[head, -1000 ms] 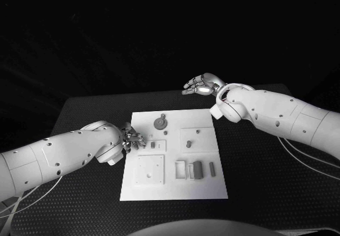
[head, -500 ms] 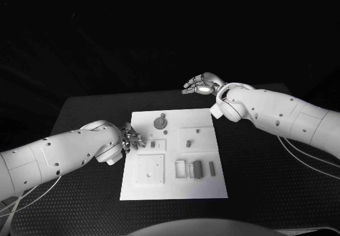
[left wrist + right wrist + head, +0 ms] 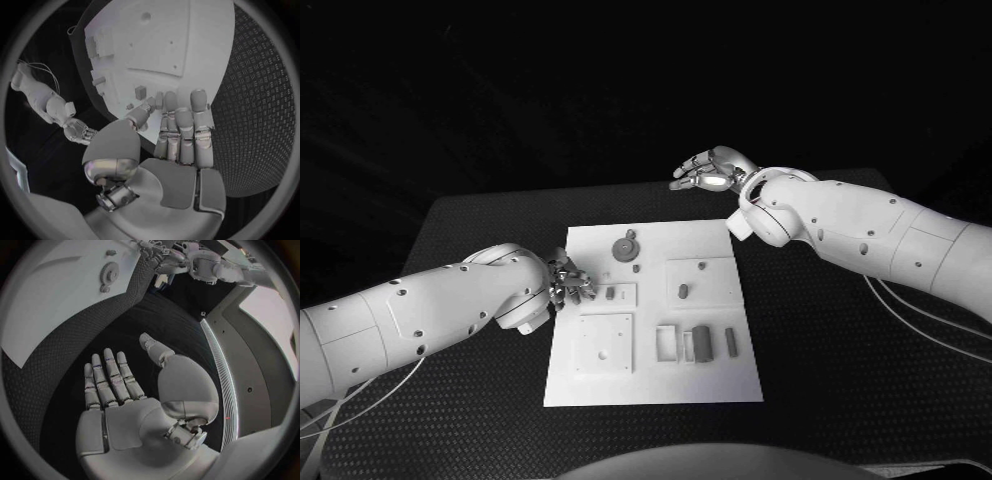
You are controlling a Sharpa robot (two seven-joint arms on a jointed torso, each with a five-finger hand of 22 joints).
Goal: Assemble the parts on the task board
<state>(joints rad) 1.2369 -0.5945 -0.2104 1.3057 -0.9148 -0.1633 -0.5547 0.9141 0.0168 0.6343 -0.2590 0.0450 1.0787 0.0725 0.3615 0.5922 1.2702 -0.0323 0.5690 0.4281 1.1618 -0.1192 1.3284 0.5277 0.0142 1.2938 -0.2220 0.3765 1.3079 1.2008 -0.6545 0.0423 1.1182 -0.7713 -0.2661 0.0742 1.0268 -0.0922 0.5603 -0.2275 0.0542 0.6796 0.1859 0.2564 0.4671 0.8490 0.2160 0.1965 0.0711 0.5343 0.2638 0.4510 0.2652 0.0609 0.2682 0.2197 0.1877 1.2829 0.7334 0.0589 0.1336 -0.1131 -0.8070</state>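
The left hand point(image 3: 567, 283) rests at the near-left edge of the task board point(image 3: 655, 385); its fingers point(image 3: 181, 132) lie curled side by side, the thumb bent toward a small part point(image 3: 141, 92) just beyond the fingertips. Whether they grip anything, I cannot tell. The right hand point(image 3: 711, 170) hovers over the worktop point(image 3: 473, 225) past the board's far edge, fingers point(image 3: 109, 377) spread, holding nothing. One gear point(image 3: 629, 247) lies on the board, between the two hands. Roughly five other small parts lie beside the left fingers.

txt: none legible | labels: none | nums: none
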